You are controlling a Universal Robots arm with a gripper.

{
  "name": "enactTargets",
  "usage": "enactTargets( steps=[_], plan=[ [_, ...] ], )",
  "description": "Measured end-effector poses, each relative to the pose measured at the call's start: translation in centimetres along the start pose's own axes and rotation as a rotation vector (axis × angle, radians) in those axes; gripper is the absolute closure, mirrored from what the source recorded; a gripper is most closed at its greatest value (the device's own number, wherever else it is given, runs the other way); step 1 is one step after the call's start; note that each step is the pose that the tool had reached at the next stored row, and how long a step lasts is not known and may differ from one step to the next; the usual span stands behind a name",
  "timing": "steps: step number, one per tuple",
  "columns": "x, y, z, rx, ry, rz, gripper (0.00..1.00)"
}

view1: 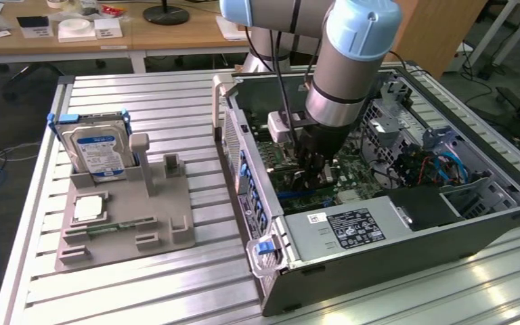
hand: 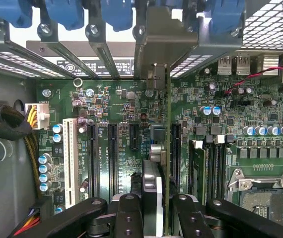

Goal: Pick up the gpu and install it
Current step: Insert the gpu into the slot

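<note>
My gripper (hand: 159, 215) is shut on the gpu (hand: 162, 148), which I see edge-on as a thin upright card between the two black fingers (hand: 129, 213). The card runs over the green motherboard (hand: 121, 109) beside the black expansion slots. Its grey metal end (hand: 156, 44) stands against the case's rear slot openings. I cannot tell whether the card's edge sits fully in a slot. In the exterior view the gripper (view1: 314, 169) reaches down inside the open computer case (view1: 405, 244), low over the motherboard (view1: 364, 172).
A grey holder (view1: 152, 223) to the exterior view's left carries a silver hard drive (view1: 97, 152), a processor chip (view1: 89, 208) and a memory stick (view1: 106, 229). Blue slot latches (hand: 64, 12), a cable bundle (hand: 2, 121), a processor socket (hand: 260, 198) and the power supply (view1: 355, 227) crowd the gripper.
</note>
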State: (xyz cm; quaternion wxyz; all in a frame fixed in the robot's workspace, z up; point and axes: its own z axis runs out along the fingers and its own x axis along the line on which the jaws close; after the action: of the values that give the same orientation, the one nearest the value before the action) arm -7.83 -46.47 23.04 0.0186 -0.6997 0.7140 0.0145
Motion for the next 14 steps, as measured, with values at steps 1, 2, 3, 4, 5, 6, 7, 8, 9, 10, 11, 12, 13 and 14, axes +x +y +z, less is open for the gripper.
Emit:
enactTargets(
  steps=[1, 2, 3, 4, 5, 6, 7, 8, 9, 10, 11, 12, 13, 14],
  plan=[
    [0.0, 0.0, 0.05, 0.0001, -0.0001, 0.0, 0.72],
    [0.0, 0.0, 0.11, -0.0001, 0.0001, 0.0, 0.72],
    [0.01, 0.0, 0.18, 0.0, 0.0001, 0.0, 0.72],
    [0.01, 0.0, 0.26, -0.0001, 0.0002, 0.0, 0.72],
    [0.01, 0.0, 0.34, -0.0001, 0.0001, 0.0, 0.72],
    [0.02, 0.0, 0.39, -0.0003, 0.0006, 0.0, 0.72],
    [0.03, 0.01, 0.42, -0.0006, 0.0007, 0.0, 0.72],
    [0.03, 0.02, 0.43, -0.0008, 0.0007, 0.0, 0.72],
    [0.03, 0.01, 0.44, -0.0006, 0.0007, 0.0, 0.72],
    [0.02, 0.01, 0.45, -0.0004, 0.0004, 0.0, 0.72],
    [0.02, 0.01, 0.46, -0.0004, 0.0003, 0.0, 0.72],
    [0.02, 0.02, 0.46, -0.0004, 0.0003, 0.0, 0.72],
    [0.02, 0.02, 0.46, -0.0003, 0.0002, 0.0, 0.72],
    [0.02, 0.02, 0.46, -0.0002, 0.0002, 0.0, 0.72]
  ],
)
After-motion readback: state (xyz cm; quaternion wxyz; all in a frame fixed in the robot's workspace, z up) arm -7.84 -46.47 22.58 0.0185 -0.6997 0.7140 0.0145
